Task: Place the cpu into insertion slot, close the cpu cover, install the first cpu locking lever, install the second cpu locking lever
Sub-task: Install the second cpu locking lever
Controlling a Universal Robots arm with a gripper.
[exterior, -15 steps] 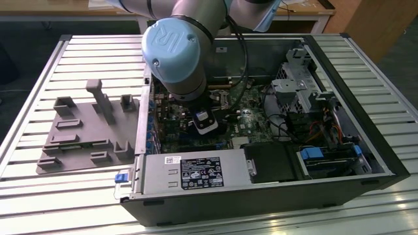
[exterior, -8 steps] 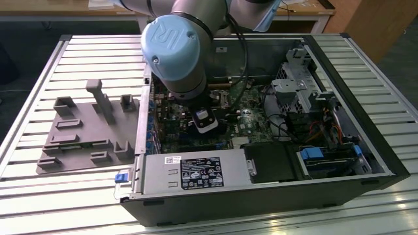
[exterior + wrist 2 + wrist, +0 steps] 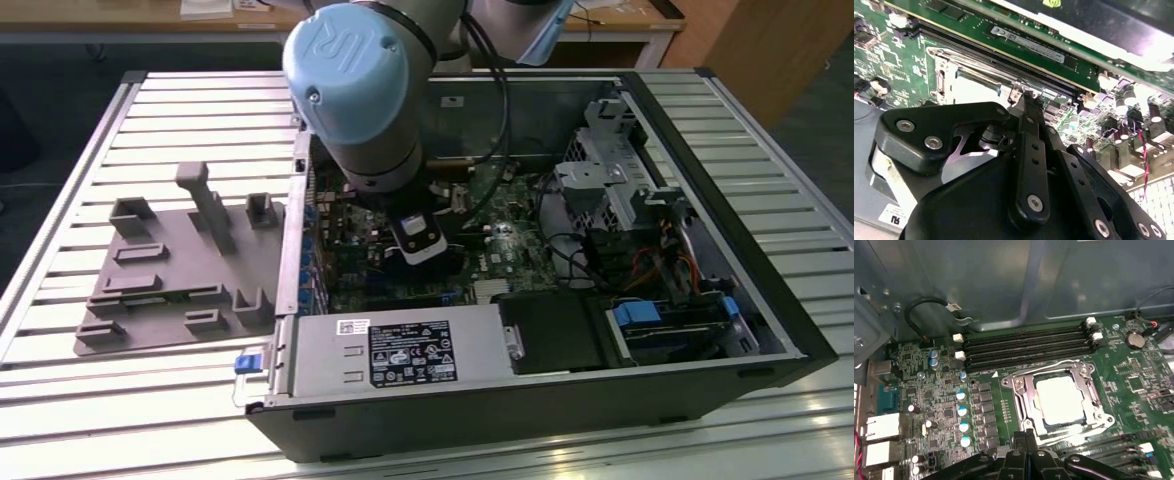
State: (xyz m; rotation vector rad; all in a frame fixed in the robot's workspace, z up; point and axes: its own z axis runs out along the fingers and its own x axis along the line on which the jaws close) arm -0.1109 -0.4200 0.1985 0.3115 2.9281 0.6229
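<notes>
Chip is seated in the socket, silvery top showing through the cut-out of the cover plate, which lies flat over it. Both sit just beyond the fingertips, slightly to one side of their line, in the first wrist view.

Gripper: the two fingers are pressed together, nothing between them. Tips hang just short of the socket's near edge; I cannot tell whether they touch a lever.

Judgement: the work stands at the locking levers. To do it well, push with the closed tips on the lever wire only, keep off the chip's top and the small capacitors beside the fingers, and sweep until the lever tucks under its hook.

The first wrist view gives the whole socket and memory slots beyond it. The second wrist view shows the finger linkage close up, hiding much of the socket. The exterior view places the arm down inside the open computer case.
</notes>
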